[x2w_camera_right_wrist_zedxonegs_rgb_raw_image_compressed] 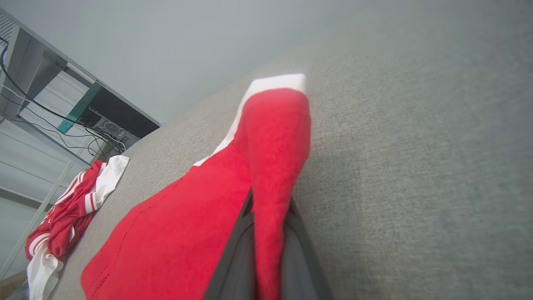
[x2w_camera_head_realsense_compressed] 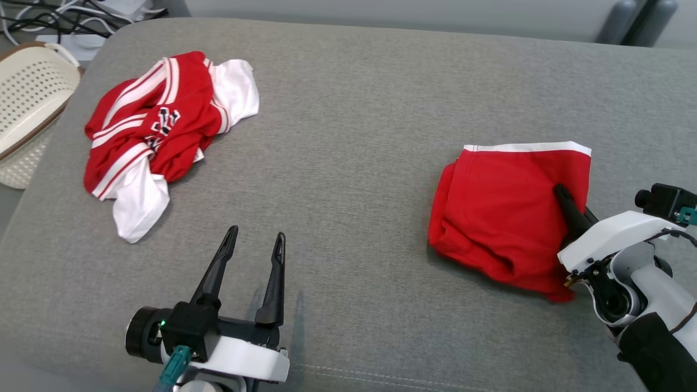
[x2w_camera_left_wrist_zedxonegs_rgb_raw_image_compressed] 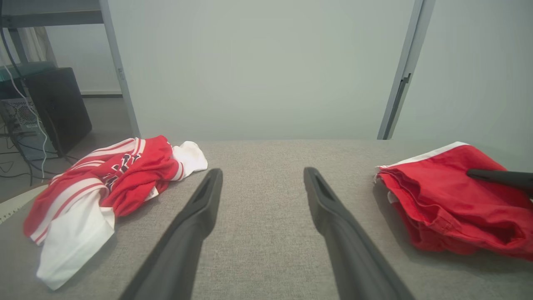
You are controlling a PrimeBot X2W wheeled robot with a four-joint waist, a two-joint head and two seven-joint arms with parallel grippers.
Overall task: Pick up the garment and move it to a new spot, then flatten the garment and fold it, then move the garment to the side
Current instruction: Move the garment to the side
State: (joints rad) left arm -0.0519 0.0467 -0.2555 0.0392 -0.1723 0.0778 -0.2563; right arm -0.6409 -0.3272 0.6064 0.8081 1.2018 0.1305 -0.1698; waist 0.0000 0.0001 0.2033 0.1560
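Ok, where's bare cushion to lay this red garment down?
Widest free patch: mid grey cushion, between the crumpled red-and-white jersey and the folded red garment in the right gripper, out to the far edge. Another bare strip runs along the near edge, right of the open left gripper. The left is crowded by the jersey.

To your right the folded garment (x2w_camera_head_realsense_compressed: pixel 501 218) lay on the surface (x2w_camera_head_realsense_compressed: pixel 354 163), right gripper (x2w_camera_head_realsense_compressed: pixel 561 191) at its near right edge with jaws pinching a fold, crumpled jersey (x2w_camera_head_realsense_compressed: pixel 158 130) far left, left gripper (x2w_camera_head_realsense_compressed: pixel 257 232) before it, basket (x2w_camera_head_realsense_compressed: pixel 27 103) beyond the surface's left edge.
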